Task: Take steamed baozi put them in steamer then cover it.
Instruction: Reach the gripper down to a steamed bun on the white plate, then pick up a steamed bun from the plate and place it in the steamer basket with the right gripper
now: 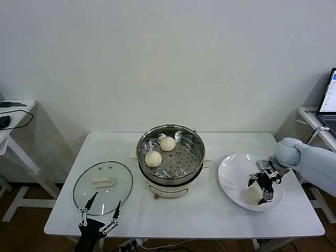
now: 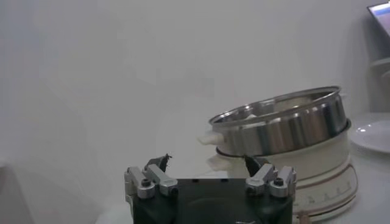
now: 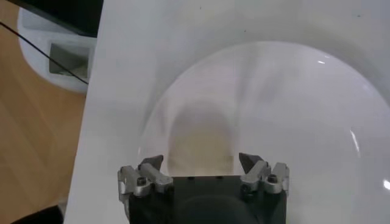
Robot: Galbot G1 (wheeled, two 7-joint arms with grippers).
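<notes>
The steel steamer [image 1: 170, 155] stands mid-table on its white base, uncovered, with two cream baozi [image 1: 167, 143] [image 1: 153, 158] on its perforated tray. A third baozi [image 1: 253, 195] lies on the white plate [image 1: 236, 173] at the right. My right gripper [image 1: 261, 189] is open and low over the plate. In the right wrist view the baozi [image 3: 201, 137] sits between its spread fingertips [image 3: 152, 163]. The glass cover [image 1: 103, 187] with its white handle lies flat on the table at the left. My left gripper [image 1: 100, 212] is open and empty at the cover's near edge.
The left wrist view shows the steamer's wall [image 2: 286, 128] and the plate's rim [image 2: 372, 135] beyond the left gripper [image 2: 207, 163]. A laptop [image 1: 329, 100] stands on a side table at the far right. Another side table [image 1: 13, 113] is at the far left.
</notes>
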